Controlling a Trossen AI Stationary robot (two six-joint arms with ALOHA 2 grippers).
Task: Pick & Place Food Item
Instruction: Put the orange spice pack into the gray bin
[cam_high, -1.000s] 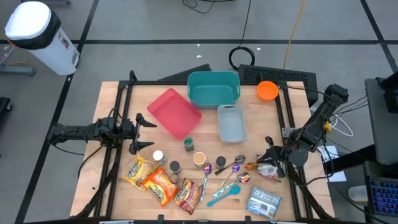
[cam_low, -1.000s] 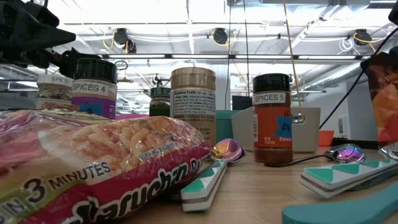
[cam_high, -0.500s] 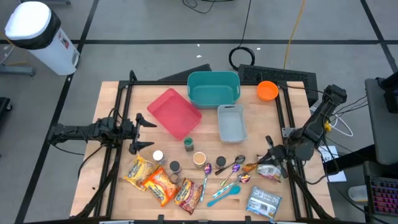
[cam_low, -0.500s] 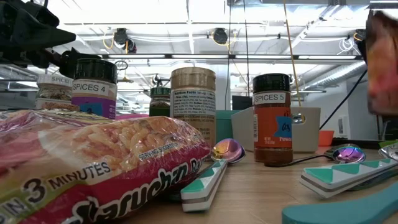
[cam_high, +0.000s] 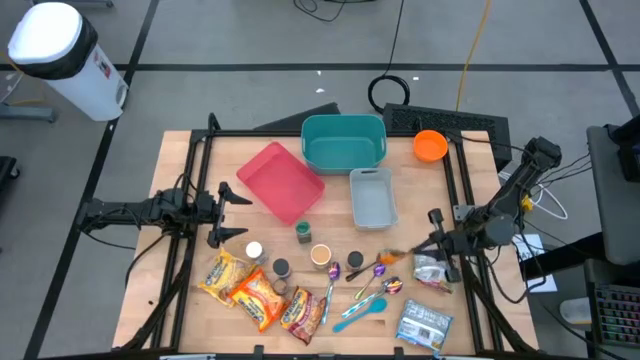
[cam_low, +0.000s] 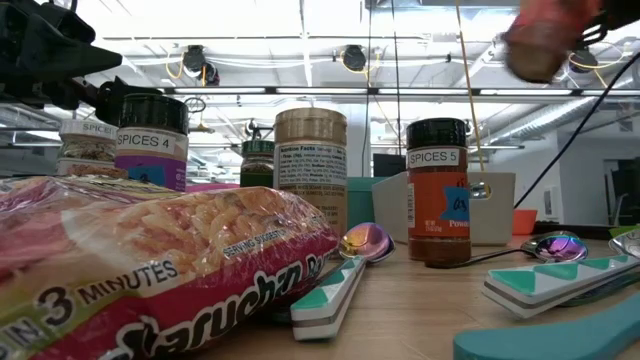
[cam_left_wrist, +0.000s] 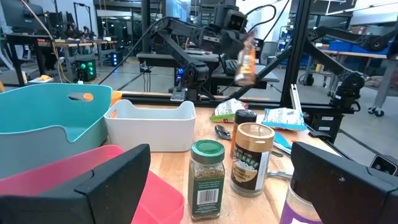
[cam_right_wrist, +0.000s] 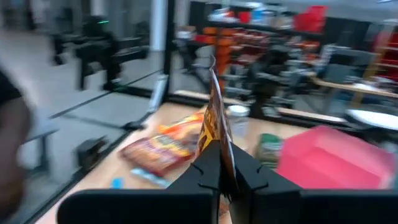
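Note:
A small orange-brown snack packet (cam_high: 394, 258) hangs in the air over the table's right side, with my right gripper (cam_high: 414, 250) shut on it. The left wrist view shows the packet (cam_left_wrist: 244, 57) high above the table. In the right wrist view the packet (cam_right_wrist: 216, 124) stands edge-on. In the low view the packet (cam_low: 545, 40) is a blur at the top. My left gripper (cam_high: 238, 213) waits open at the table's left side, with nothing between its fingers. My right gripper pinches one edge of the packet (cam_right_wrist: 220, 163) between its two fingers (cam_right_wrist: 202, 174). The fingers lie about level and point toward the table's left. The packet sticks out beyond the fingertips, edge-on between them and lifted clear of the table.
A teal bin (cam_high: 343, 142), a pink tray (cam_high: 281, 180), a grey-white bin (cam_high: 372, 195) and an orange bowl (cam_high: 430, 145) stand at the back. Spice jars (cam_high: 320, 255), spoons (cam_high: 368, 285), noodle packets (cam_high: 250, 290) and silver packets (cam_high: 423, 325) lie along the front.
My right gripper has risen with the packet and tipped up from a downward slant to about level, rolling a little. The packet has gone up, from low at the right in the low view to the top of it. The gripper stays shut.

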